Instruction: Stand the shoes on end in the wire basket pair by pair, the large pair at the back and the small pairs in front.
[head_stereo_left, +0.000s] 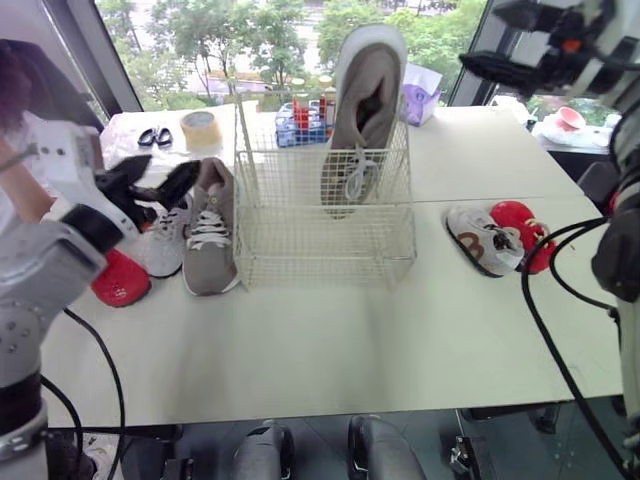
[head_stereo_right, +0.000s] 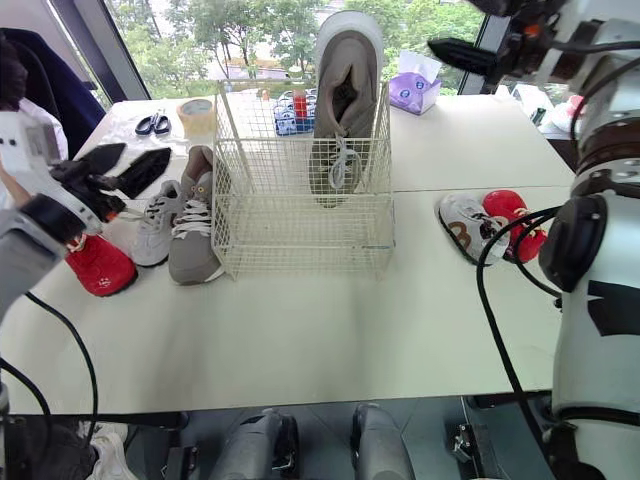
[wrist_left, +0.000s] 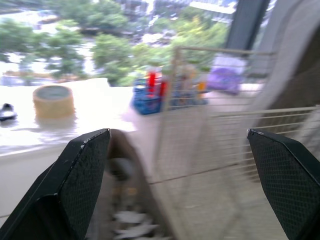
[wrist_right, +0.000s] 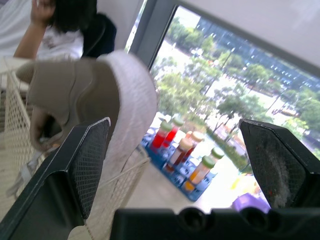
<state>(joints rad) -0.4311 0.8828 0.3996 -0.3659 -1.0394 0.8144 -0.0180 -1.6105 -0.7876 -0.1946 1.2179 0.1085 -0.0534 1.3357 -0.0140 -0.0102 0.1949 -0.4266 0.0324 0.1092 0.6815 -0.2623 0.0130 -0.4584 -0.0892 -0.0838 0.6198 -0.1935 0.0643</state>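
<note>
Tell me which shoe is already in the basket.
The large grey shoe, standing toe-down at the back of the wire basket. Its mate and the small shoes lie on the table outside it.

The basket (head_stereo_left: 325, 240) sits mid-surface (head_stereo_left: 330, 340) before me. One large shoe (head_stereo_left: 365, 110) stands on end inside it, at the back right. To my left, a second large shoe (head_stereo_left: 210, 230) lies just beside the basket, then a sneaker (head_stereo_left: 165, 240), then a small shoe (head_stereo_left: 120, 280) nearer me. To my right, apart from the basket, lie two unmatched small shoes. Behind the basket stands a bottle rack (head_stereo_left: 300, 122). Tape (head_stereo_left: 201, 129) and scissors (head_stereo_left: 155, 137) lie back left, a pack (head_stereo_left: 420, 100) back right.
</note>
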